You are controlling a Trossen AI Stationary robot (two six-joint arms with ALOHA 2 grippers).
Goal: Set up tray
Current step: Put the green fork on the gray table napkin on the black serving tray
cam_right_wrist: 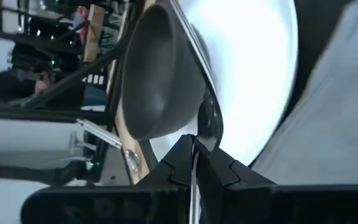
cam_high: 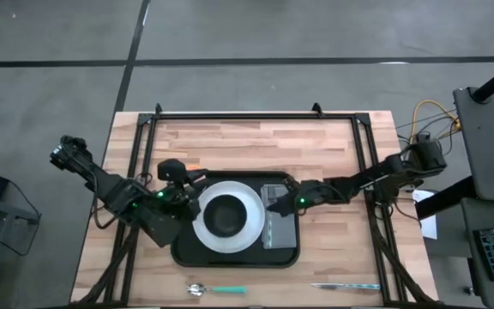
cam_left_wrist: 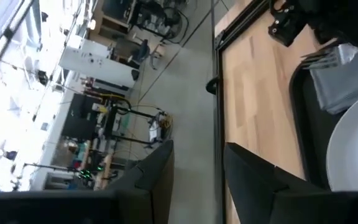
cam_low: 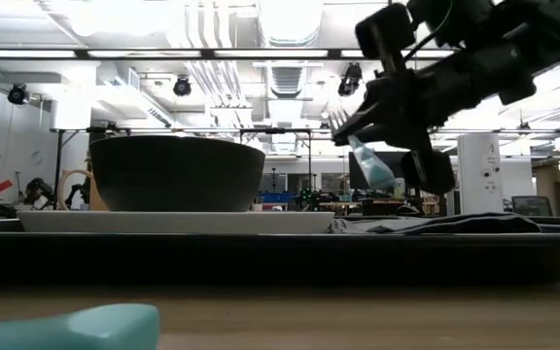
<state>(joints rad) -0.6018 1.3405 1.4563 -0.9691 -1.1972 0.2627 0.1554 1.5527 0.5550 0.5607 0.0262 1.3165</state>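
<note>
Three things are already sitting on the tray point(cam_high: 234, 255), which lies at the middle of the tabletop point(cam_high: 247, 142) toward its near edge: the white plate point(cam_high: 249, 206), the dark bowl point(cam_high: 225, 216) on top of that plate, and a grey napkin point(cam_high: 280, 230) along the tray's right side. So it looks a bit past halfway done. The fork point(cam_low: 369, 160) with the teal handle is up in the air, clamped in the right gripper point(cam_high: 274, 200), hanging over the napkin and seemingly not touching it yet, so placing it is probably the step in hand. Still left out on the bare wood in front of the tray are a spoon point(cam_high: 216, 290) and a knife point(cam_high: 345, 286), both teal-handled, well apart from each other. Pose-wise, the right arm reaches in from the right edge, stretched low across the tray's right rim with its gripper tipped toward the napkin. The left gripper point(cam_high: 181, 182) is parked just beside the tray's left rim near the plate, fingers apart and holding nothing, with that arm folded back toward the left corner.
</note>
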